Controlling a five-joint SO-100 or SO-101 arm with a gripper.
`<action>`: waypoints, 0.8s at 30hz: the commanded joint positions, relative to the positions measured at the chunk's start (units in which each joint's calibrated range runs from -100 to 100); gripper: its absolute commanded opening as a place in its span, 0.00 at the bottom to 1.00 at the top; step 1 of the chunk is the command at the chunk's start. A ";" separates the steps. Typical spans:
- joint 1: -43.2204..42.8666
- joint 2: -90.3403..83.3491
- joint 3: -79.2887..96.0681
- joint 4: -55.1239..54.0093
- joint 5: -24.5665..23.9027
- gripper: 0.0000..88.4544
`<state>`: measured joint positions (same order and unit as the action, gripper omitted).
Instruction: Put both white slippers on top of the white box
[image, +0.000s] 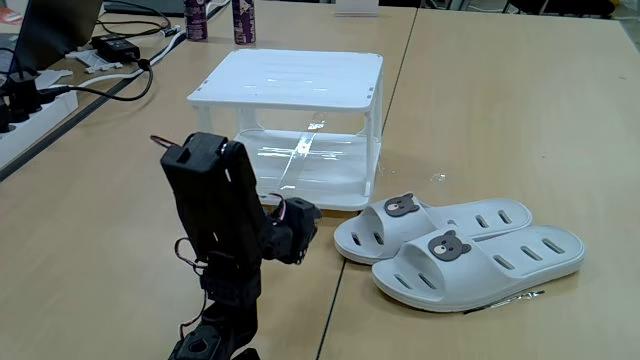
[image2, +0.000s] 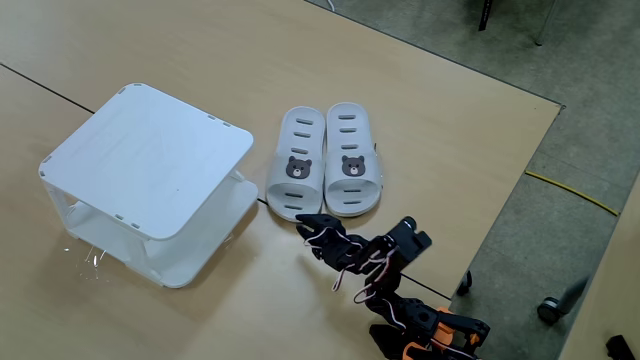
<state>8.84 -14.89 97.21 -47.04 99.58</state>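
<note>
White slippers (image2: 325, 160) lie side by side just beyond the pincer (image2: 308, 226), long axes pointing away; its jaws look nearly closed, empty.

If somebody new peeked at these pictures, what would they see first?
Probably the two white slippers with little bear faces, lying side by side on the wooden table. Just left of them in a fixed view stands the white box, with its flat top bare. The black robot arm is folded up nearby, and in a fixed view its hand sits just short of the slippers' toe ends.
</note>
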 joint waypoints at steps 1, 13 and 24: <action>0.29 6.01 -6.24 -6.80 0.42 0.11; 8.02 22.00 -21.66 -18.10 0.42 0.19; 9.17 30.41 -34.02 -18.10 0.42 0.31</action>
<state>17.60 13.98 68.28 -63.86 99.58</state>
